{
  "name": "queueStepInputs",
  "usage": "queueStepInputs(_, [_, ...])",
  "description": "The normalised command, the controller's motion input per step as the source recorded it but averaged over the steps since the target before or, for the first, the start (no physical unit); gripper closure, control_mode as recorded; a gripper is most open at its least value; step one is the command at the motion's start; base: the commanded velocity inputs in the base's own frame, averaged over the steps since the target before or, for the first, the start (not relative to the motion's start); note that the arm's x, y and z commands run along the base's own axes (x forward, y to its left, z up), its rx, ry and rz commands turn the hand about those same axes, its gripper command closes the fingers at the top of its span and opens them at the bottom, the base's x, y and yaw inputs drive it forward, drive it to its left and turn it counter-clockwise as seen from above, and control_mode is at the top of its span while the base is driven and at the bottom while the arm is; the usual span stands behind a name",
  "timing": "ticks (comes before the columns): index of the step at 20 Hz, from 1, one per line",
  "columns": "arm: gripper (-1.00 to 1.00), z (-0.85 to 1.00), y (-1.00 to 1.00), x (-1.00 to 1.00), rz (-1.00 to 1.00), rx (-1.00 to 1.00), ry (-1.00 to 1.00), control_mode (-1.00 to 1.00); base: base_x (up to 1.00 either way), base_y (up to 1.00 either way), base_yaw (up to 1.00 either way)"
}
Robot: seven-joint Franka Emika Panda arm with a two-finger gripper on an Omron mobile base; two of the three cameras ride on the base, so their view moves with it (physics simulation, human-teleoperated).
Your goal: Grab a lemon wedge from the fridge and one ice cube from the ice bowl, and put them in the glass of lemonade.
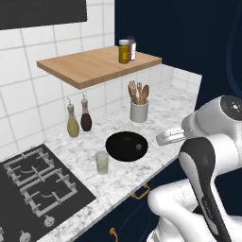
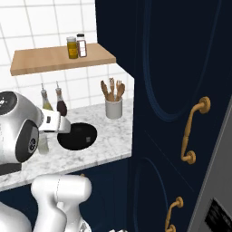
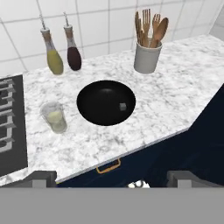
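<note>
1. A white-and-grey marble counter point(image 3: 175, 87) runs along a white tiled wall, with navy cabinet fronts and brass handles below its front edge.
2. A black bowl point(image 3: 106, 102) sits near the middle of the counter, and one small pale ice cube point(image 3: 124, 106) lies inside it, towards its right side in the hand view.
3. A clear glass of lemonade point(image 3: 54, 117), holding pale yellow liquid, stands upright just beside the bowl, on the side nearer the black gas hob point(image 1: 38, 182) at the counter's left end.
4. Two slim bottles stand against the wall at the back edge: one with yellow oil point(image 3: 53, 52), one with dark liquid point(image 3: 72, 50).
5. A white crock of wooden utensils point(image 3: 148, 46) stands upright farther right along the back edge.
6. A wooden shelf point(image 1: 90, 66) hangs above the counter with two small jars point(image 1: 127, 50) near its right end.
7. The gripper point(image 3: 113, 179) hangs in front of the counter's front edge, apart from everything on it; its two dark fingertips point(image 3: 43, 178) stand spread wide with nothing between them.
8. A slice of the grey steel fridge point(image 2: 217, 190) shows at the lower right corner of the right base view, beside the tall navy cabinet point(image 2: 172, 90); the lemon wedge cannot be made out.
</note>
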Motion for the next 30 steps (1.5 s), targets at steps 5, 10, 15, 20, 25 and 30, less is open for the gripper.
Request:
queueStepInputs(5, [-1.00,-0.25,0.08,-0.01,0.00,0.00,-0.01,-1.00,0.00,0.00,0.00])
queueStepInputs(10, [-1.00,-0.41,0.17,-0.23,0.00,0.00,0.00,1.00,-0.26,0.05,0.00])
queueStepInputs(15, [-1.00,0.00,0.00,0.00,0.00,0.00,0.00,1.00,-1.00,0.00,-0.08])
queueStepInputs(20, [-1.00,0.00,0.00,0.00,0.00,0.00,0.00,1.00,-1.00,-0.01,-0.31])
queueStepInputs(25, [-1.00,0.00,0.00,0.00,0.00,0.00,0.00,1.00,-0.72,0.00,-0.54])
queueStepInputs(30, [-1.00,0.00,0.00,0.00,0.00,0.00,0.00,1.00,-0.61,0.00,-0.58])
